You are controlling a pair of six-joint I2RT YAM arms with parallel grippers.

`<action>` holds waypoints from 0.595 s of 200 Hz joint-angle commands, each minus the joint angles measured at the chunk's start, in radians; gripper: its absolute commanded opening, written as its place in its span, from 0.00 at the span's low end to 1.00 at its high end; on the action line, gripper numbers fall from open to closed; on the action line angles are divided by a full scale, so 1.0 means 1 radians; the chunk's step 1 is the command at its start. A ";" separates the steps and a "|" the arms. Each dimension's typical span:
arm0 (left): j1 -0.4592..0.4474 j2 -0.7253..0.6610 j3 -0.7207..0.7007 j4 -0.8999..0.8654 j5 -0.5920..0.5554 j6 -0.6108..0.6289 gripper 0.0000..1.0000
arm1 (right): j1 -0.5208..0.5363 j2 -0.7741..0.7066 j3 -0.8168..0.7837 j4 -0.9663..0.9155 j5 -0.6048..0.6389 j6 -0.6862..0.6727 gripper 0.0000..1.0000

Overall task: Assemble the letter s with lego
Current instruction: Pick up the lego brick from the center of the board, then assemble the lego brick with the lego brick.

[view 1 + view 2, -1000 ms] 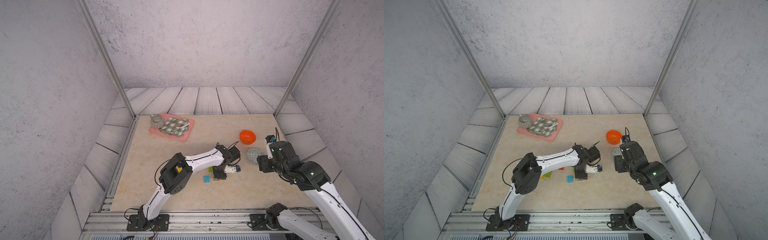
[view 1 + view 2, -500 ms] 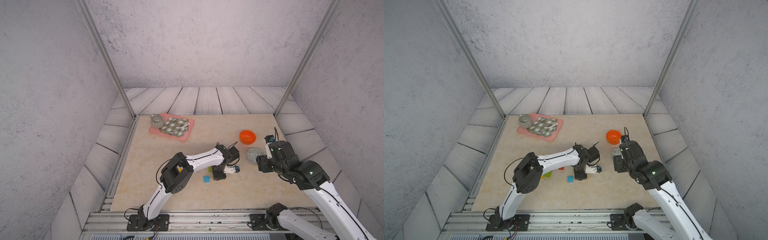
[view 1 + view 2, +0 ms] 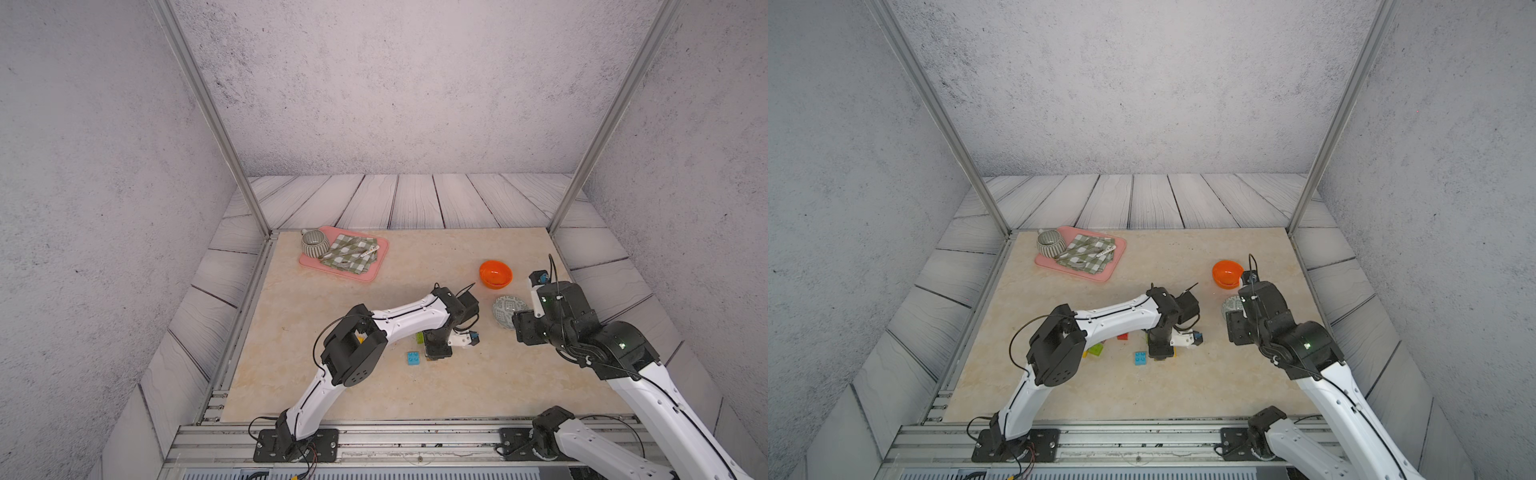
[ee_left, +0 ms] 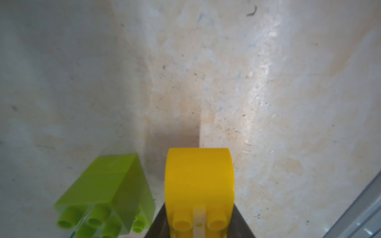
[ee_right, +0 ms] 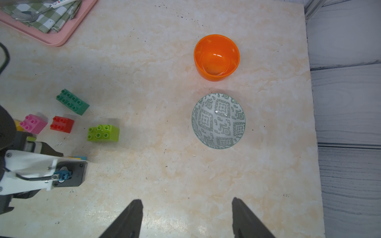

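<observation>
Well, nearest me the blue brick (image 3: 413,358) lies loose on the table (image 3: 374,395). Just past it my left gripper (image 3: 437,352) is clamped on the yellow brick (image 4: 199,181) — low over the surface, with the lime brick (image 4: 107,185) just beside it. The red brick (image 5: 61,124), pink brick (image 5: 34,123) and dark green brick (image 5: 72,102) lie near. My right gripper (image 5: 186,218) hangs with jaws apart, gripping nothing — near the patterned bowl (image 5: 218,121). Farther back sit the orange bowl (image 5: 216,57) and pink tray (image 3: 370,272).
</observation>
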 commanded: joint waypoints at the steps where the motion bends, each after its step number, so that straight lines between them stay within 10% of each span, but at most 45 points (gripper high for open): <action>1: 0.008 -0.088 0.035 -0.080 -0.020 -0.017 0.19 | -0.004 -0.003 -0.004 -0.009 -0.013 0.010 0.70; 119: 0.076 -0.287 -0.299 0.009 -0.059 -0.135 0.16 | -0.005 0.009 -0.013 0.007 -0.052 0.017 0.71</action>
